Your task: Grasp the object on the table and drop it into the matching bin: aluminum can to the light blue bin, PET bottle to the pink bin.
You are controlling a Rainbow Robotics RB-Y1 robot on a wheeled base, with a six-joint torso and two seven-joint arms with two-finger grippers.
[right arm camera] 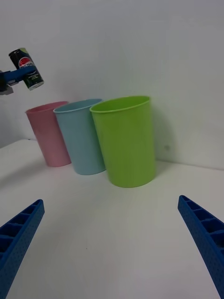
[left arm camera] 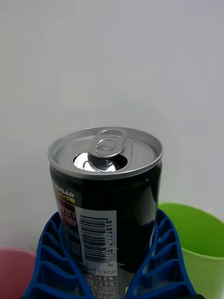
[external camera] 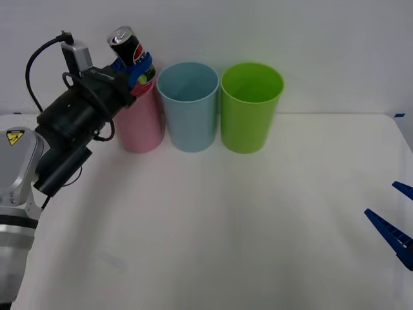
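So the left claw [external camera: 137,72] is clamped around the aluminum can [external camera: 131,50], holding it tilted in the air over the pink bin [external camera: 139,123]. That's the carry step, I'd say. Next it needs to shift toward the robot's right until the can hangs above the light blue bin [external camera: 188,106], then let go. The right claw [external camera: 395,223] sits spread open, well above the worktop [external camera: 213,226]. Count: one can, three bins, the third being lime green [external camera: 250,106].

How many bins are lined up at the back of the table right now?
3, in a touching row by the back wall: the pink bin on the robot's left, partly behind the left gripper holding the can; the light blue bin in the middle; the lime green bin rightmost.
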